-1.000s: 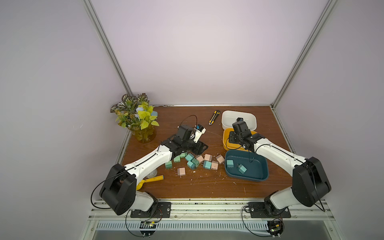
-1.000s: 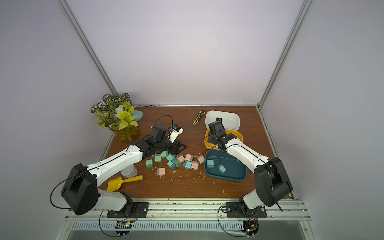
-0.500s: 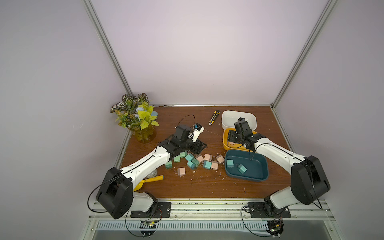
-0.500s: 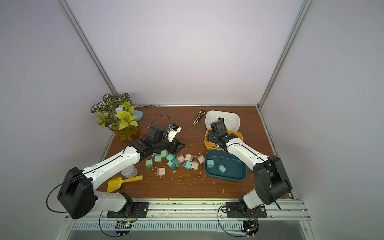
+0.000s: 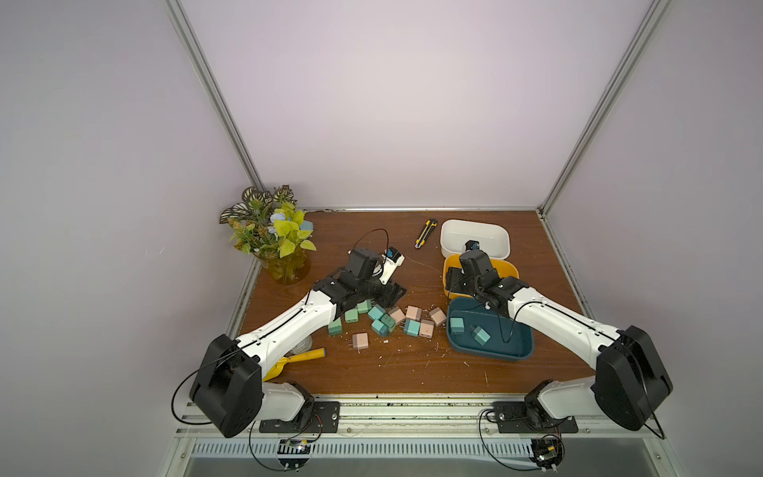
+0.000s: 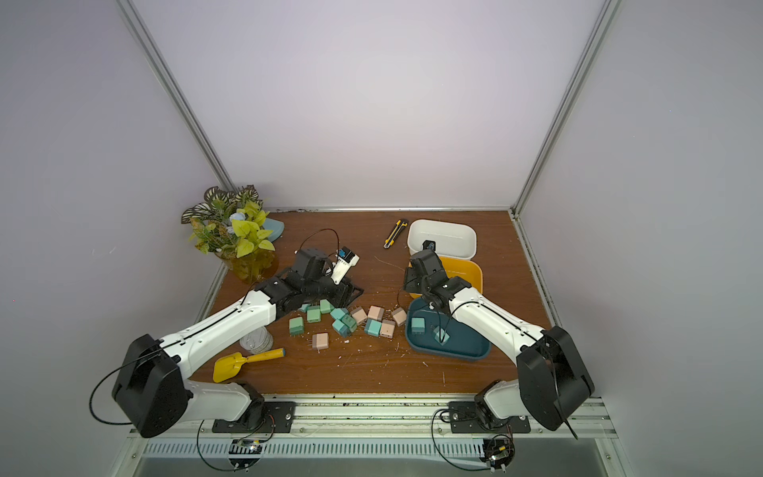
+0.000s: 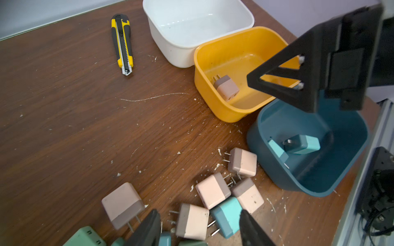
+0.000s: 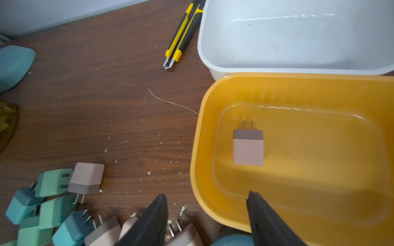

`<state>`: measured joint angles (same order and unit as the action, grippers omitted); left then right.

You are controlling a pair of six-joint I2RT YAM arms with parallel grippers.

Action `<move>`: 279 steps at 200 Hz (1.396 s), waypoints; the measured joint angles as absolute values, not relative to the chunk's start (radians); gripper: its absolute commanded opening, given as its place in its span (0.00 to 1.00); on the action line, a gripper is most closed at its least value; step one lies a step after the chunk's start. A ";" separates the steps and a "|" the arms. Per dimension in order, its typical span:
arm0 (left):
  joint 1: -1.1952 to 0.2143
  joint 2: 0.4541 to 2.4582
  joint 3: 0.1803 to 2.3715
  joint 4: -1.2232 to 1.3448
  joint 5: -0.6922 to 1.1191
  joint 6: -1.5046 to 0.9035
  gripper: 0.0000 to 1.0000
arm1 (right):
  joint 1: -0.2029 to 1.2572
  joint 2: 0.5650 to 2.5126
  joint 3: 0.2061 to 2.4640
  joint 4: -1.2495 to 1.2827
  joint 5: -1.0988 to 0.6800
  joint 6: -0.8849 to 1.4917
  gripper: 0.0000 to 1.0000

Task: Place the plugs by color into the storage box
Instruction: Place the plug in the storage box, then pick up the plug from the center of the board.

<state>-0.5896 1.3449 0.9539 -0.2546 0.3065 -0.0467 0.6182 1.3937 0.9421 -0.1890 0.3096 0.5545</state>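
Note:
Several teal, green and pink plugs (image 5: pixel 388 322) lie heaped mid-table. My left gripper (image 7: pixel 199 211) hangs well above the heap and is open. Its fingers are high above the plugs without clasping any. In both top views it shows at the heap's far edge (image 5: pixel 392 295) (image 6: pixel 353 293). My right gripper (image 8: pixel 206 194) is open and empty over the near-left rim of the yellow box (image 8: pixel 319 89). One pink plug (image 8: pixel 248 148) lies in that box. The dark blue box (image 5: pixel 512 347) holds two teal plugs (image 5: pixel 456 325) (image 5: pixel 480 335). The white box (image 5: pixel 495 231) has nothing in it.
A yellow-black utility knife (image 5: pixel 425 233) lies left of the white box. A potted plant (image 5: pixel 276 239) stands at the back left. A yellow scoop (image 5: pixel 289 361) and a silvery round thing (image 6: pixel 256 342) sit under my left arm. White crumbs dot the wood.
My left gripper has stayed nearly still above the far edge of the plug heap. My right gripper has drawn back slightly toward the front, still over the yellow box's left end.

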 measured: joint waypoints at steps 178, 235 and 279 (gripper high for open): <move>-0.593 1.256 0.812 -0.297 0.234 0.135 0.60 | 0.791 1.193 0.573 0.204 0.142 0.351 0.51; -0.606 1.306 0.812 -0.313 0.218 0.135 0.60 | 0.832 1.053 0.527 0.226 -0.094 0.250 0.52; -0.607 1.332 0.812 -0.319 0.221 0.127 0.60 | 0.845 0.995 0.458 0.221 -0.105 0.253 0.51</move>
<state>-0.6067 1.3315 0.8124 -0.3191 0.2214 0.1268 0.8452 0.9947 0.4583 0.2207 -0.1055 0.2535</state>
